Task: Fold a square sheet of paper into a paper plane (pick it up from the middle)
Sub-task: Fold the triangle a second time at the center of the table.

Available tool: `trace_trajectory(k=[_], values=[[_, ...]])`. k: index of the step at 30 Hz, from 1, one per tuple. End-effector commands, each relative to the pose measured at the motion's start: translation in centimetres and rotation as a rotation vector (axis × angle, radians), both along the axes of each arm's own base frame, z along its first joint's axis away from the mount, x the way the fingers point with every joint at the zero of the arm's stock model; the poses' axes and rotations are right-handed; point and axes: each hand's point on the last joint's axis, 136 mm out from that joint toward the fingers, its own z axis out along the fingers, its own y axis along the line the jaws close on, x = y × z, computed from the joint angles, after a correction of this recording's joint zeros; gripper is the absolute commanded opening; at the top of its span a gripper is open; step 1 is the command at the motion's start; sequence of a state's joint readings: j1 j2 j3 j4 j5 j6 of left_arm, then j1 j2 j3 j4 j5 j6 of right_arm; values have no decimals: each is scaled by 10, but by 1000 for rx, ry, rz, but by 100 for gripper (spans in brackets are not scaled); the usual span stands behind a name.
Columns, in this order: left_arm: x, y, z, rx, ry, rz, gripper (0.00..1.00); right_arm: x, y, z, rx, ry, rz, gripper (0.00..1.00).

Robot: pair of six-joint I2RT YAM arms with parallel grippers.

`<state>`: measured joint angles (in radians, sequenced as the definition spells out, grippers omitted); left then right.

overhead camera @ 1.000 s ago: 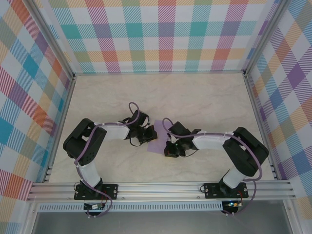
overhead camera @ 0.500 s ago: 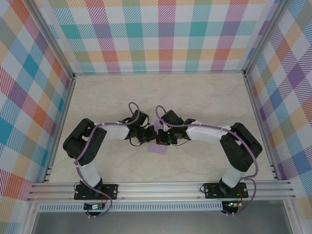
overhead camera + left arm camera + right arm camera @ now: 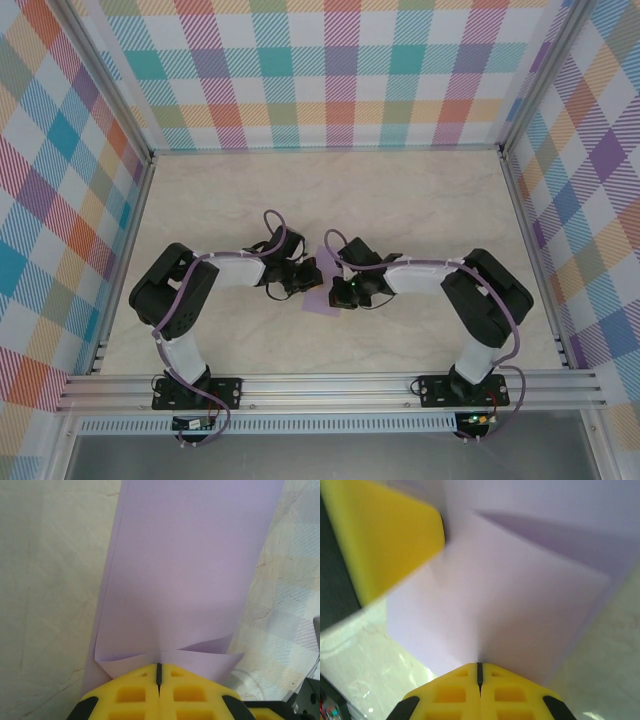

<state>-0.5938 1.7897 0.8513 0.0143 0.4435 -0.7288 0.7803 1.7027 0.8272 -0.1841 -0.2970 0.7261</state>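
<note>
Top external view: left gripper [image 3: 306, 279] and right gripper [image 3: 338, 291] close together at mid-frame, both down on the square sheet of paper [image 3: 320, 304]; lavender slivers peeping out above and below them on the table [image 3: 420, 200]. Judged a creasing step; best done by pinning with one tip and dragging the other slowly along the fold line, pressing lightly to avoid skidding the sheet. Against the frame a second back: right gripper up and leftward, still at the sheet's lower right edge, elbow tucked closer; left arm unmoved; less lavender uncovered.

Left wrist view: yellow fingers [image 3: 130, 695] shut to a thin slit at bottom centre, tips on the near edge of the sheet, beside two small flaps meeting in a shallow V; no telling of any layer nipped between them; a long lavender strip running to the top of the frame, seemingly doubled along its left side. Worth holding steady here as the anchor, square to that centre line.

Right wrist view: jaws likewise closed, tips at bottom centre against the sheet's edge; a blurred yellow finger [image 3: 385, 545] of the left gripper at upper left, down on the same sheet; a raised fold slanting across the upper right. Better to sweep away from the anchor than towards it, keeping the layers from buckling.
</note>
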Motion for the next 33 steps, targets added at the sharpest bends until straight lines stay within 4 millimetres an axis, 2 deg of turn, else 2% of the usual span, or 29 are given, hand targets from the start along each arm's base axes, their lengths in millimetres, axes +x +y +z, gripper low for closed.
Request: trace_trajectory(k=[1, 5, 10, 13, 16, 21, 28, 33], values=[[-36, 52, -66, 274, 156, 56, 0, -48, -32, -16, -83, 143, 27, 0], [-31, 45, -61, 252, 139, 43, 0, -47, -36, -6, -91, 111, 29, 0], [-26, 36, -51, 214, 123, 24, 0, -19, -13, 25, -16, 8, 19, 0], [-23, 32, -47, 197, 115, 18, 0, -6, -1, 31, 2, -22, 17, 0], [-21, 28, -43, 180, 108, 14, 0, 1, 4, 23, -9, -15, 15, 0], [-18, 23, -33, 152, 86, 3, 0, -2, -6, 0, -76, 14, 2, 0], [-5, 4, 0, 54, -7, -33, 0, -15, -23, -23, -149, 61, 1, 0], [-13, -5, 23, 5, -90, -59, 12, -18, -29, -28, -178, 69, -2, 0]])
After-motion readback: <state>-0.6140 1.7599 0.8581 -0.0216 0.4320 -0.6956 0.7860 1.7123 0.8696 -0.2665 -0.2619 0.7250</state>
